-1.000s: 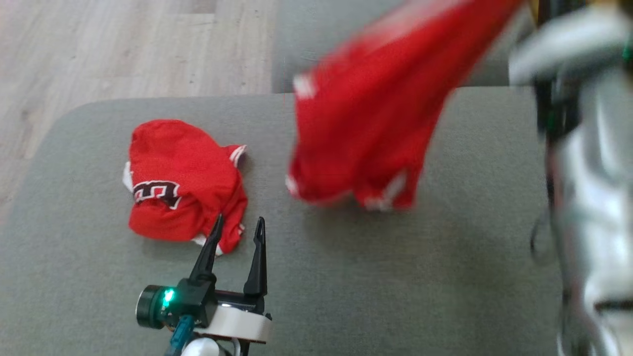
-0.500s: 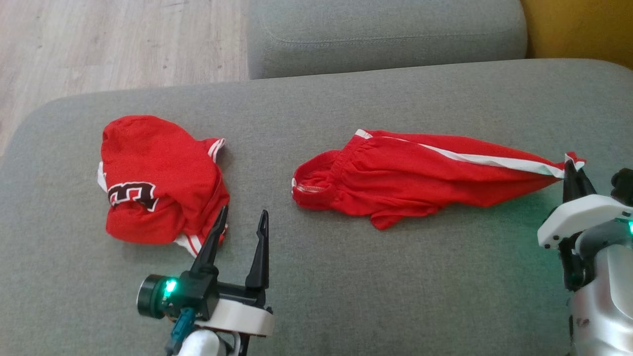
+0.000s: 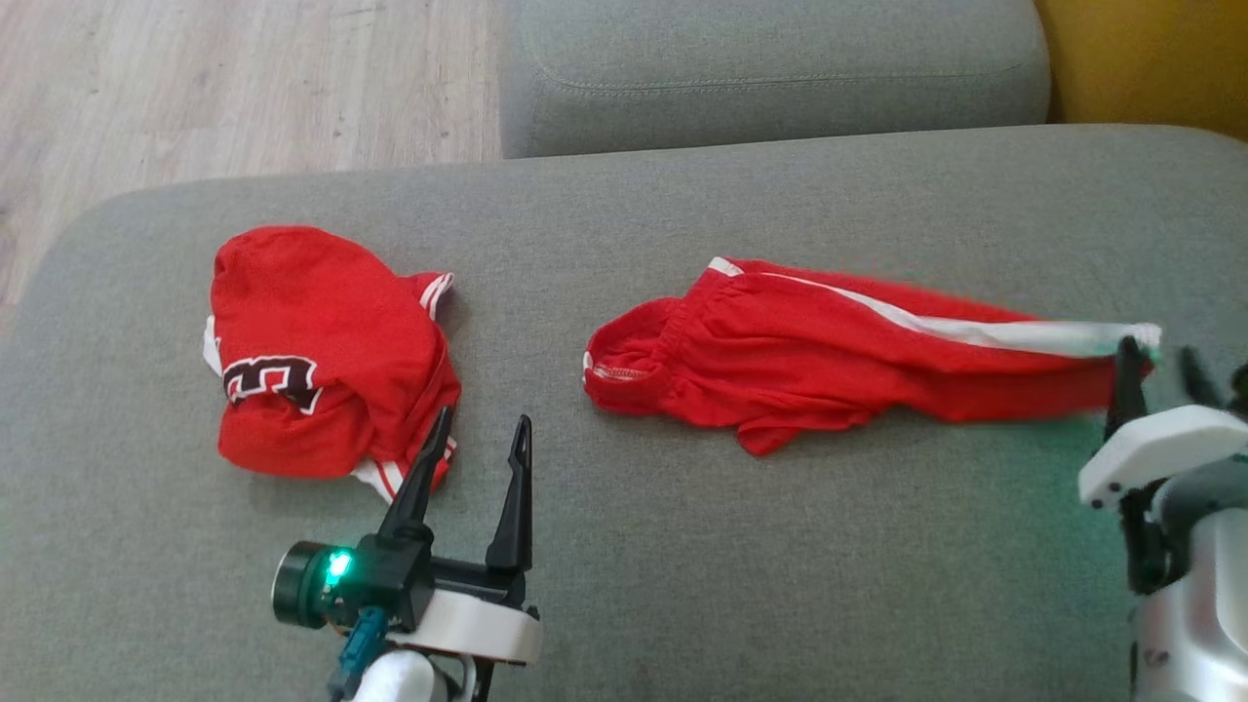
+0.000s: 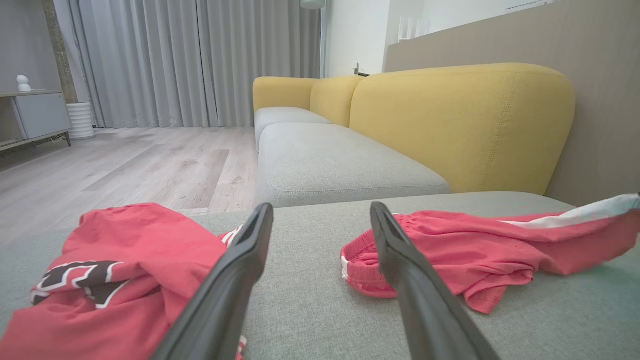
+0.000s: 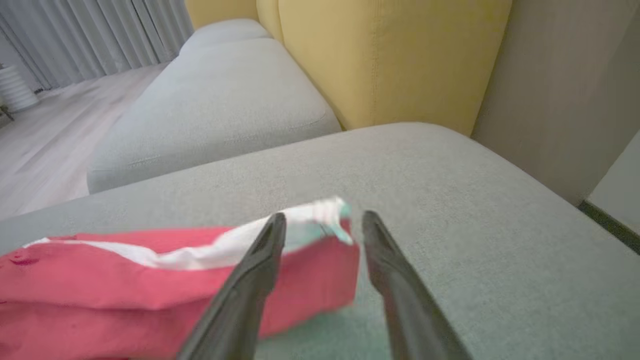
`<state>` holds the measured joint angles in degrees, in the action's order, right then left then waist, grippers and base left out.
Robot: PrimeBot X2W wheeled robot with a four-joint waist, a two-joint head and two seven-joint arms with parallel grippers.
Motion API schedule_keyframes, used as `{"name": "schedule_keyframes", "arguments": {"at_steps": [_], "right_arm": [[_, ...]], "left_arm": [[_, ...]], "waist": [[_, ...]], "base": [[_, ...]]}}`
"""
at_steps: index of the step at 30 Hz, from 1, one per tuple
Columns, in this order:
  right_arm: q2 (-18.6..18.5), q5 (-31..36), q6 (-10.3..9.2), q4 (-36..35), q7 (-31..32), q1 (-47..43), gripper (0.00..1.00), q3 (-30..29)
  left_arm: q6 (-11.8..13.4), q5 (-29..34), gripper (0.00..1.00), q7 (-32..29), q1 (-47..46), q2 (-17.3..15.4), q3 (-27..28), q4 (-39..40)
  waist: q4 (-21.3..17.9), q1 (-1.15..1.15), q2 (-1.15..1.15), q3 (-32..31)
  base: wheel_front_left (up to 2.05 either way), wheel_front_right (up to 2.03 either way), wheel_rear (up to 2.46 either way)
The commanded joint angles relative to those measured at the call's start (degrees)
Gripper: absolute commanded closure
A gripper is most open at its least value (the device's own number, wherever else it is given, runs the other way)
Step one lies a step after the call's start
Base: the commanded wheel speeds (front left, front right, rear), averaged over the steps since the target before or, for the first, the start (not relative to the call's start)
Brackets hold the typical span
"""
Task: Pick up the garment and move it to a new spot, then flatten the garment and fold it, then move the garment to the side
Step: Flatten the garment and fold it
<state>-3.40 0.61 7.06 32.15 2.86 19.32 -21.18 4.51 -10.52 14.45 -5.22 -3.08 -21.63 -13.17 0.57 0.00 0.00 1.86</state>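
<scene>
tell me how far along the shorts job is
Done, it seems: the shorts lie stretched out on the cushion. In hand: the right gripper sits open at their striped leg end, not clamping it. To do: flattening the bunched waist, folding, moving aside. The left gripper hovers open by the jersey.

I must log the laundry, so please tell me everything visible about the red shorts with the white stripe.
The red shorts look like thin, soft knit, with a gathered elastic waistband and a white side stripe. They lie creased and stretched lengthwise on the grey cushion, waistband toward the robot's left. The blurred leg end sits at the open right pincer; contact cannot be told.
</scene>
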Motion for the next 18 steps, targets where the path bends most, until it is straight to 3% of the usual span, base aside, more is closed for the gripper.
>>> {"name": "schedule_keyframes", "arguments": {"at_steps": [1,5,18], "right_arm": [[0.1,0.2,0.43,-3.7,-0.8,1.2,0.0,0.9],[0.4,-0.7,0.43,-8.4,-2.8,0.1,0.0,1.9],[0.5,-16.1,0.43,-22.9,-14.1,-13.0,0.0,21.2]], "left_arm": [[0.1,0.2,0.0,0.5,-2.7,0.2,2.0,1.5],[0.2,0.3,0.0,0.5,-2.7,0.2,2.2,1.6],[0.2,0.4,0.0,0.5,-2.1,0.2,2.6,2.0]], "waist": [[-0.2,0.0,0.0,0.0],[-0.7,0.0,0.0,-0.3],[-2.9,0.0,0.0,-0.9]], "base": [[0.0,0.0,0.0],[0.0,0.0,0.0],[0.0,0.0,0.0]]}}
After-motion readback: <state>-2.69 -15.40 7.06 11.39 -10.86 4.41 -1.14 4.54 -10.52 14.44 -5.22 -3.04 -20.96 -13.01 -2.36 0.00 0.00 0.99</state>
